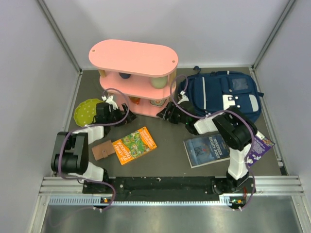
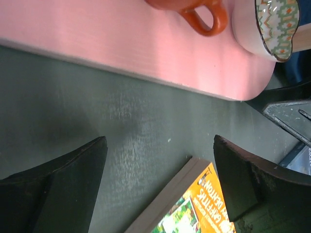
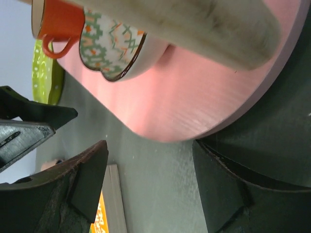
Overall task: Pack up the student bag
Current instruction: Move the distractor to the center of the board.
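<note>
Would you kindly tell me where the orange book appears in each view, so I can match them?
Top external: orange book left of centre, in front of the pink shelf.
Left wrist: orange book at the bottom edge, right of centre.
Right wrist: orange book, a sliver at bottom left.
Shared landmark: pink shelf.

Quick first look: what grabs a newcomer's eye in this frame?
The pink oval three-tier shelf at the back centre dominates. Right of it lies the navy-blue striped fabric backpack. The left hand and right hand, both open and empty, sit at the shelf's foot, with an orange paperback book nearer the arms' bases.
</note>
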